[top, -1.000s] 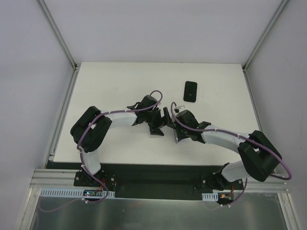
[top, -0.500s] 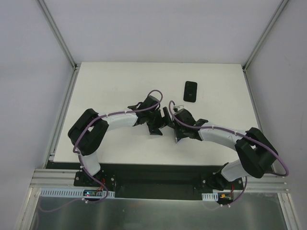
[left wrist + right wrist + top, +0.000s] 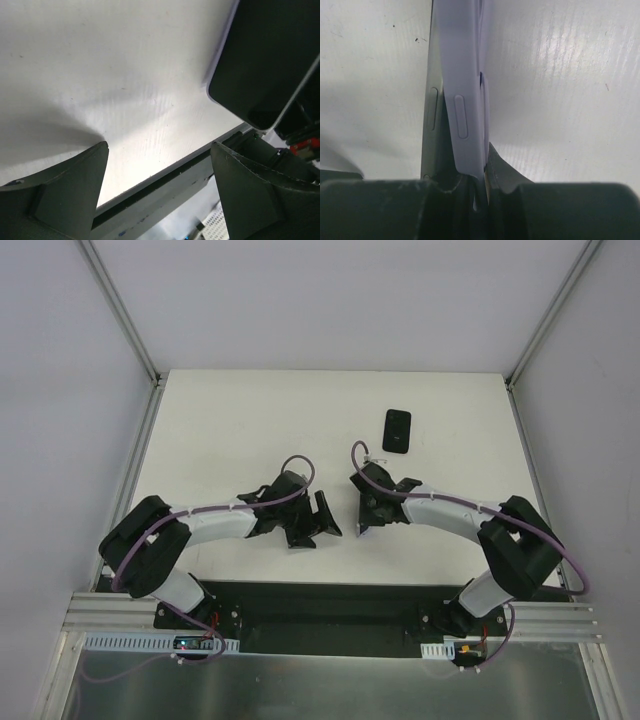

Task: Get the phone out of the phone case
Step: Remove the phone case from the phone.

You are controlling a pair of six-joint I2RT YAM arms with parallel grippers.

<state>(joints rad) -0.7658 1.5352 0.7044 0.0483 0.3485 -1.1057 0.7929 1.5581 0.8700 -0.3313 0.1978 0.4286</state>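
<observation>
Step in hand: separating phone from case — not yet done. Right gripper (image 3: 470, 186) is clenched on one end of the lavender phone case (image 3: 466, 75), which is held on edge over the table (image 3: 230, 420), near its middle. The dark phone (image 3: 431, 100) lies against the case wall and looks part-lifted; how far, I cannot tell. Left gripper (image 3: 159, 148) stands just to the left, jaws released, nothing between them. Next move, as I judge it — close the left jaws on the phone's exposed edge and pull while the right holds the case firm.
</observation>
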